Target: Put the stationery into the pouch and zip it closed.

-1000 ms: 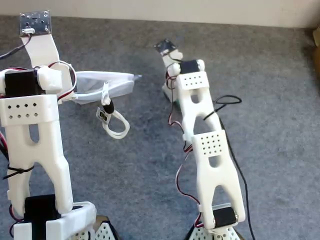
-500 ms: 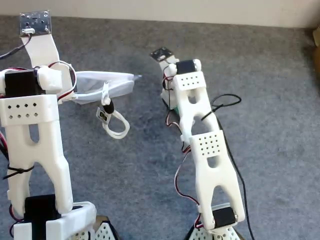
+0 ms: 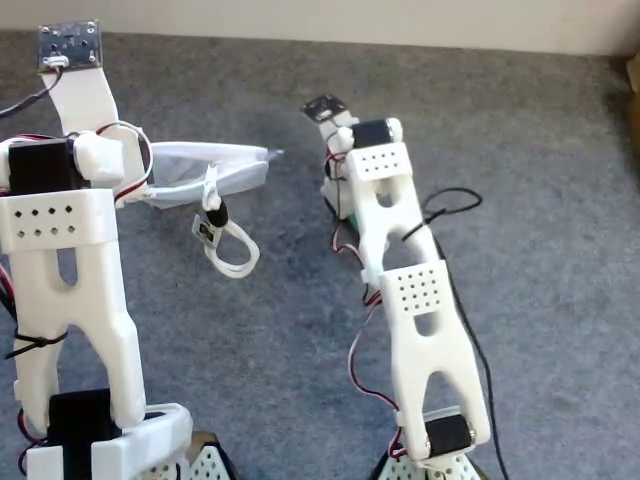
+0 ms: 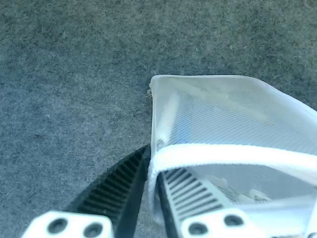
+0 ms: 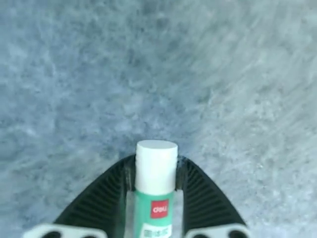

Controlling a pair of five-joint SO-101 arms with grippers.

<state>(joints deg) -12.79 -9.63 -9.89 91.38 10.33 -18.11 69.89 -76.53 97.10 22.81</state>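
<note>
White mesh pouch (image 3: 205, 170) was at the far left of the grey carpet (image 3: 520, 150), partly hidden under the white left arm (image 3: 70, 250), with its pointed corner aimed right. Whether it rested on the carpet or hung a little above it could not be told. In the left wrist view the left gripper (image 4: 152, 163) was clamped on the thick white rim of the pouch (image 4: 223, 124), its black jaw on the outer side and its white jaw inside the mesh. A white strap loop (image 3: 232, 250) hung from the pouch on a small black fitting and trailed toward the near side, between the two arms.

Further right, the white right arm (image 3: 400, 230) stretched away from its near base, well apart from the pouch. The right wrist view showed the right gripper (image 5: 156, 171) closed around a white-capped, green-labelled glue stick (image 5: 156, 153), held upright between both black jaws down at the carpet with its cap past the jaw tips. A black cable (image 3: 450, 205) looped off that arm's right side.
</note>
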